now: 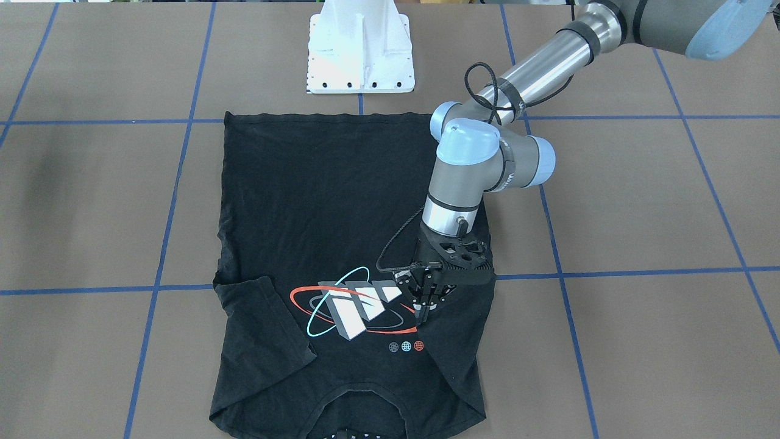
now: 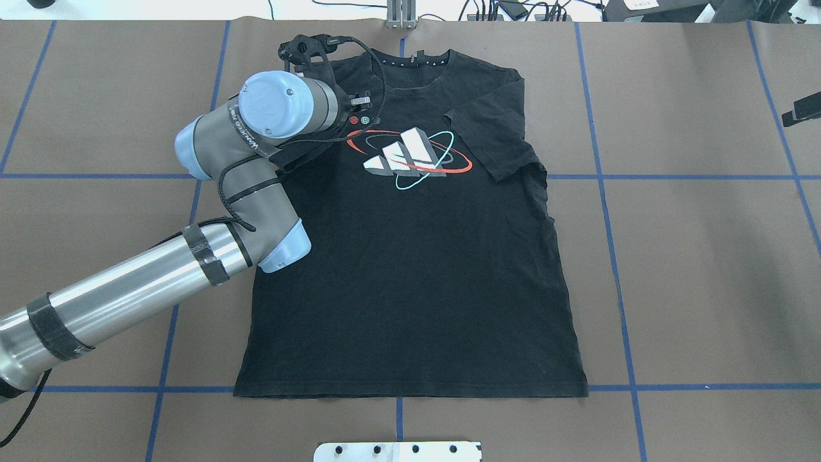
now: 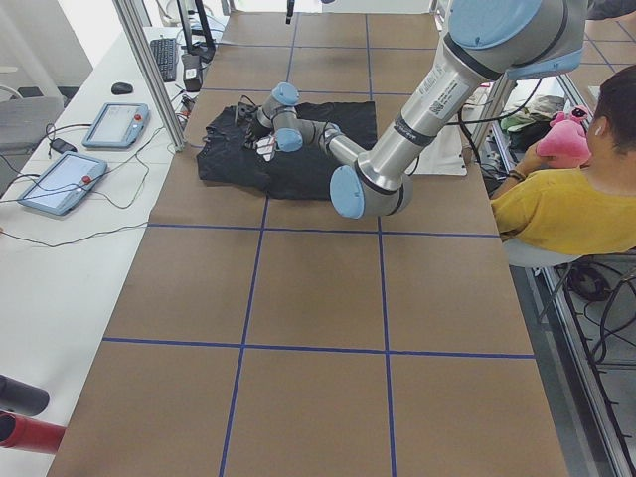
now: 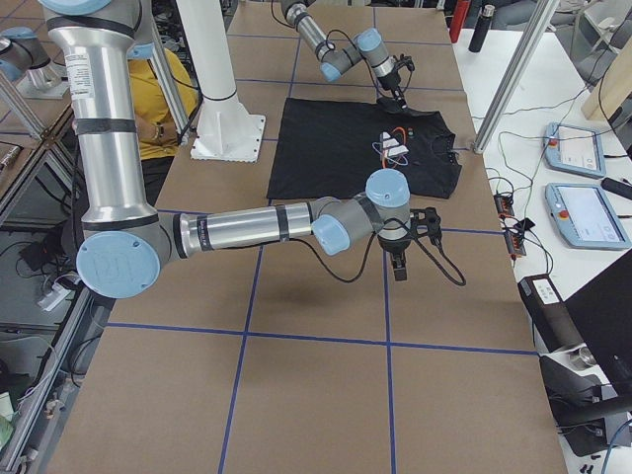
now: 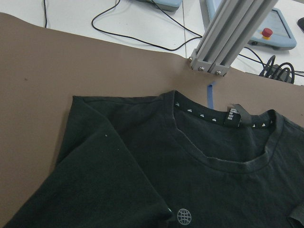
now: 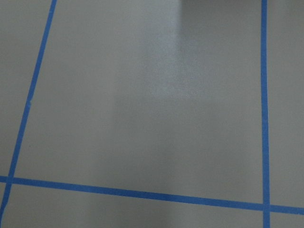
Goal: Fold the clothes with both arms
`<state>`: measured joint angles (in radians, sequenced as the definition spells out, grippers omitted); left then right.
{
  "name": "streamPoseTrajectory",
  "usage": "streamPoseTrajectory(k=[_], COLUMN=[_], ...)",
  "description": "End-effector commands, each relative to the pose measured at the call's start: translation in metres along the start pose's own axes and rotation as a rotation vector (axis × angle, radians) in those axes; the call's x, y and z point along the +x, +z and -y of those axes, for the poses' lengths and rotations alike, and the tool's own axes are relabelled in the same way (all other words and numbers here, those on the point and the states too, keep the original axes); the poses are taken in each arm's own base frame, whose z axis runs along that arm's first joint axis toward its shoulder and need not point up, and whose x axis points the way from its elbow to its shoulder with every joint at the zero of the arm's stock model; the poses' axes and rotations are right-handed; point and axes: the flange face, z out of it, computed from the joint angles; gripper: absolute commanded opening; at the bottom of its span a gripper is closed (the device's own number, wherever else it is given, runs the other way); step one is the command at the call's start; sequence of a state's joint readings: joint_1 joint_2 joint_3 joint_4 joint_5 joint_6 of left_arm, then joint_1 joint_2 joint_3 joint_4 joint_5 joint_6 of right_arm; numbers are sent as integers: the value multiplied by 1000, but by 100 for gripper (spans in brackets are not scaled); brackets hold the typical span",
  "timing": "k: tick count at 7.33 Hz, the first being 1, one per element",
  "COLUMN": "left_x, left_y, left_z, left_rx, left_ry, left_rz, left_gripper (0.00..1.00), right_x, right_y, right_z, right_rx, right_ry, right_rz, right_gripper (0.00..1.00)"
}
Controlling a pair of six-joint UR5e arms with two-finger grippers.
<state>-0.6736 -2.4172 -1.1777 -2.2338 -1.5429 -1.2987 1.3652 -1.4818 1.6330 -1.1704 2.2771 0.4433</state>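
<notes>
I am holding my left gripper (image 1: 425,308) point-down over the black short-sleeved T-shirt (image 1: 341,201). Its jaws are drawn narrow, apparently tip to tip. Against the black cloth I cannot tell whether any fabric is pinched between them.

I am judging the step in hand to be setting the sleeve fold on this side. To do it well:
- I am planning a straight vertical lift, so the folded flap beneath the jaws is not dragged back outward.
- If cloth is caught, the jaws should open fully before any lift.
- The crease should lie flat before both arms take the collar-end corners.

My right gripper (image 4: 399,259) is hanging over the bare brown table with blue tape lines (image 1: 640,213), well apart from the shirt. I cannot tell how its jaws stand; its wrist camera is showing only table.

The shirt is lying flat, print side up, directly under my left jaws. The white-grey block graphic with red and cyan rings (image 1: 356,305) is sitting just beside the jaw tips, toward my right arm. The ribbed collar (image 5: 223,156) is lying ahead of the jaws, away from my base, and the hem is lying back toward it. Both sleeves are turned inward onto the body: the left sleeve (image 5: 95,180) beneath and beside the jaws, the right sleeve (image 1: 262,323) beyond the graphic.
</notes>
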Motion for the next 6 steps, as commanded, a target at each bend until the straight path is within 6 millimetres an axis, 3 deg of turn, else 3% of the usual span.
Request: streamPoseTrajectory(k=[1, 5, 6], left_x=[12, 7, 11], left_y=[14, 20, 18], left_z=[-1, 16, 17], left_rx=[-7, 23, 24], left_ry=[-59, -205, -200], left_rz=[15, 15, 9], left_gripper=[0, 0, 24], right_x=[0, 0, -1], right_y=[0, 0, -1], right_z=[0, 1, 1], right_rx=[0, 0, 1], right_ry=[1, 0, -1], right_rz=[-1, 1, 1], right_gripper=[100, 100, 100])
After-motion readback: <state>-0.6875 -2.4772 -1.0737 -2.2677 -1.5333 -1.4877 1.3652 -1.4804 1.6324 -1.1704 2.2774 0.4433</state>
